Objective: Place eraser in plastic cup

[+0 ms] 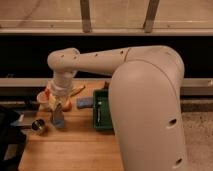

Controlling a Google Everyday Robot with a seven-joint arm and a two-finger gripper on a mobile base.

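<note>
Nearest the camera, the robot's big cream arm [145,105] fills the right half and blocks most of the wooden table [75,150] behind it. Left of it, at the table's near-left edge, the shiny metal can [38,126] stands upright. Just beyond that stands the plastic cup [58,119], upright. The gripper [61,101] hangs directly over it, wrist pointing down — can't tell whether it has hold of anything or how its tips stand. The eraser isn't visible anywhere I can make out; prob. it is in the gripper or hidden behind the wrist, but that's a guess.

Further back: a green tray [97,116] with a thin pale bar in it, a light-blue sponge [84,103] just beside the tray's far-left corner, and a whitish cup [44,99] w/ red in it, close behind the wrist.

Risks from here, as I judge them: the cup is light and narrow, so a slightly off-centre release could land the block on the rim and tip the cup — or bounce it toward the can. Descending too low could knock the cup over, and the whitish cup is close enough that any sideways drift of the wrist might clip it.
</note>
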